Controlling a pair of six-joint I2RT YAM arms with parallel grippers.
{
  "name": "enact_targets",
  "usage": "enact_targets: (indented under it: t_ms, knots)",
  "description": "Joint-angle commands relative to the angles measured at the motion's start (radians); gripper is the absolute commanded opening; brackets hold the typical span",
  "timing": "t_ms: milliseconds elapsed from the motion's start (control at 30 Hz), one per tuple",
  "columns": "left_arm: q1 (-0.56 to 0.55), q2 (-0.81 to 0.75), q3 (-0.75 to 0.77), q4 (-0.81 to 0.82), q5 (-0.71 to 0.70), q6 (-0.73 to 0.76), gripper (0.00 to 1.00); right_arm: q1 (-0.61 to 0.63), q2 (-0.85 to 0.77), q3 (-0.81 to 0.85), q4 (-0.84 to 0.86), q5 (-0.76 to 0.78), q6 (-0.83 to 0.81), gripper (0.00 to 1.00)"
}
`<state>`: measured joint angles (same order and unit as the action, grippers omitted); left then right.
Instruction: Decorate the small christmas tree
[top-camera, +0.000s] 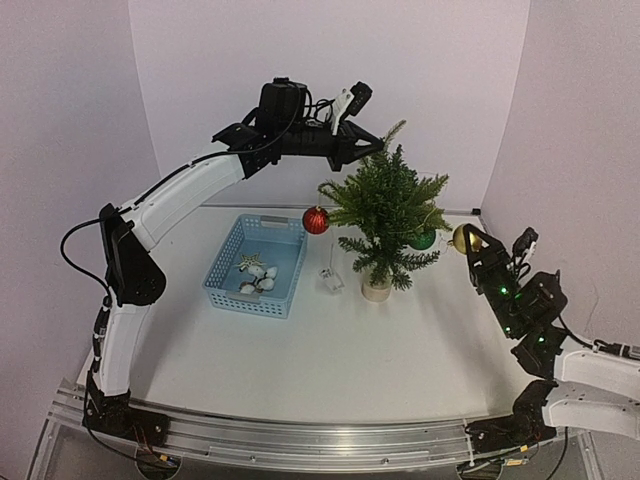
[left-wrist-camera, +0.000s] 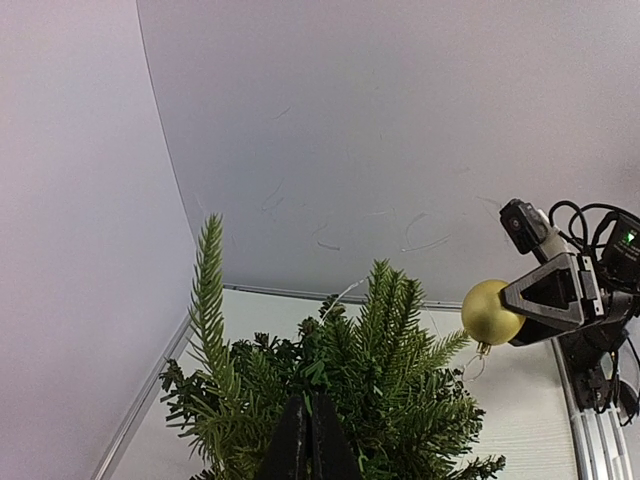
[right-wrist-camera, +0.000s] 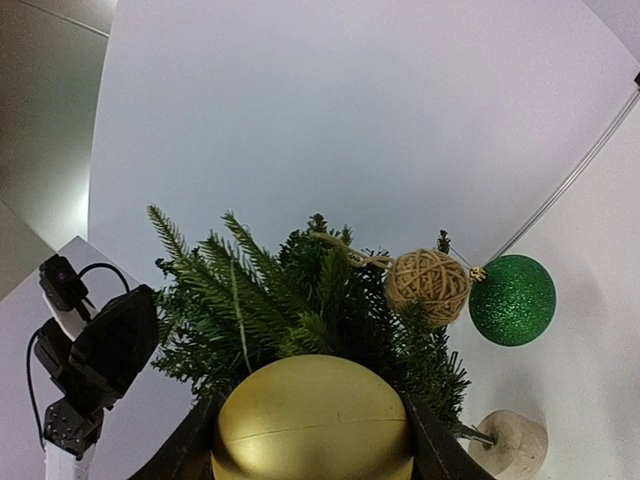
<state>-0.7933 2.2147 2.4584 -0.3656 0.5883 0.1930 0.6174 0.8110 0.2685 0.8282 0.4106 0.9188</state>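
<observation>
**Gold ball held beside the tree**

In the top view, left of centre, we see a blue basket (top-camera: 245, 300) on the white worktop (top-camera: 340, 350), with pale ornaments (top-camera: 260, 280) lying in it. Just right of it, a red ball (top-camera: 316, 220) hangs from a left branch of the small christmas tree (top-camera: 385, 205). The tree stands upright at the centre on its wooden base (top-camera: 377, 291). At the treetop, in the upper centre, the left gripper (top-camera: 378, 146) has its fingers pressed together. A green ball (top-camera: 423, 240) hangs on the tree's right side, and the right wrist view shows a twine ball (right-wrist-camera: 428, 286) beside it. At the right, the right gripper (top-camera: 472, 245) is clamped on a gold ball (right-wrist-camera: 312, 418), near the tree's right branches.
</observation>
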Motion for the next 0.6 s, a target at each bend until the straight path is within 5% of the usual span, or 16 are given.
enact_targets:
  t_ms: [0,567]
  knots:
    - [-0.005,0.003,-0.004,-0.021,0.019,-0.001,0.00,-0.003,-0.081,-0.027,0.044,-0.043,0.012,0.00]
    - [-0.004,-0.004,-0.012,-0.025,0.015,0.008,0.00,-0.124,0.084,0.187,0.029,-0.274,-0.022,0.00]
